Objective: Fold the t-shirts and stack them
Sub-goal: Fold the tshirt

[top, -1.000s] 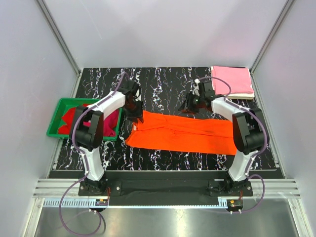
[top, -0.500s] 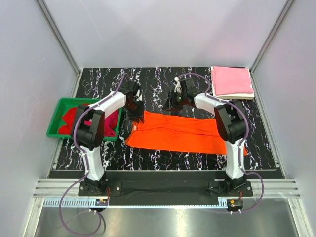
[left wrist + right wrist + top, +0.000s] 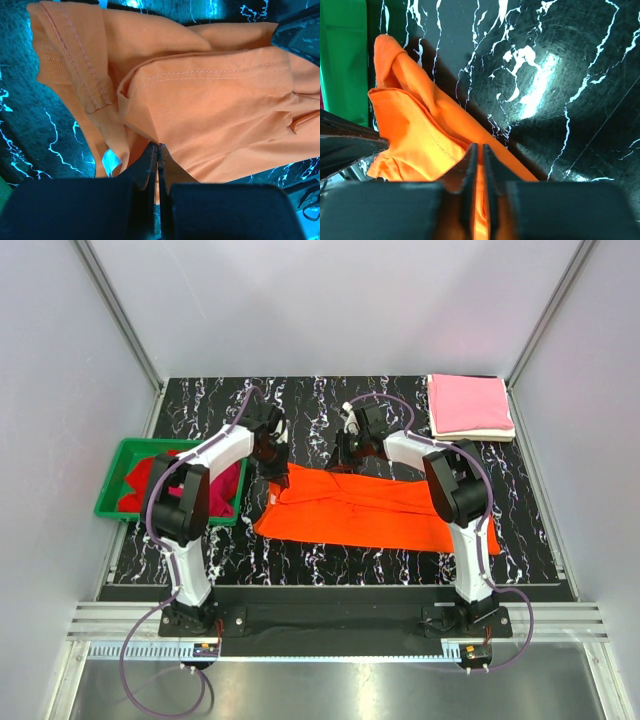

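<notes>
The bright orange t-shirt lies folded into a long band across the middle of the table. My left gripper is at the band's far left corner. In the left wrist view it is shut on a pinch of orange cloth beside the collar and a white label. My right gripper is at the far edge, a little right of the left one. There its jaws stand almost together with orange cloth between them. A pink t-shirt rests folded on a cream-white one at the back right.
A green plastic bin stands at the left edge with red and crimson-magenta shirts bunched inside; its wall also shows in the right wrist view. The black marbled tabletop is bounded by white walls.
My right gripper has moved left along the shirt's far edge, from near the pink stack to the middle. Both grippers have closed on the orange cloth. The left arm stayed put.
</notes>
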{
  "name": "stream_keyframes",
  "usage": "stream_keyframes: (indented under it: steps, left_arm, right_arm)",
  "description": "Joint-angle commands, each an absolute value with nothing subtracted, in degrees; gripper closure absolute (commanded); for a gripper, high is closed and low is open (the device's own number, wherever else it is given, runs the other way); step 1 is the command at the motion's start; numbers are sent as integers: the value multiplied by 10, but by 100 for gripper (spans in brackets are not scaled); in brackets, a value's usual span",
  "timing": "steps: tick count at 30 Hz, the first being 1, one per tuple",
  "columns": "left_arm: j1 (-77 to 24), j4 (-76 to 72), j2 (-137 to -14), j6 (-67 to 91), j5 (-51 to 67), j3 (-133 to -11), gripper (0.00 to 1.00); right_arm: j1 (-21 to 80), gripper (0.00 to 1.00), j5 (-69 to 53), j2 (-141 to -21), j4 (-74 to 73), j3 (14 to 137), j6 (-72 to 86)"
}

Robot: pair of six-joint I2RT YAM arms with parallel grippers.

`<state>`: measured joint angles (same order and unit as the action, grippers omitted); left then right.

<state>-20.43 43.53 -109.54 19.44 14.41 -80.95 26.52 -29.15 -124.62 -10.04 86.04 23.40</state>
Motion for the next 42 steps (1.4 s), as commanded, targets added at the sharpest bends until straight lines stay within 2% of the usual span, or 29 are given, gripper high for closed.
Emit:
stream_keyframes:
  steps: [1, 2, 3, 26, 42]
  left_arm:
    - [-206, 425, -1057, 191, 160, -804, 100]
    - [-206, 425, -1056, 192, 161, -804, 100]
    - [-206, 427, -1049, 194, 162, -802, 100]
    - [-236, 432, -962, 232, 165, -734, 100]
    - [-246, 439, -906, 250, 157, -707, 100]
  right_arm:
    - [270, 92, -294, -1231, -98, 881, 224]
    - [271, 98, -294, -1229, -98, 881, 223]
    - [270, 100, -293, -1223, -98, 880, 224]
    - [270, 100, -272, -1136, -66, 797, 230]
    - [270, 100, -258, -1132, -65, 781, 230]
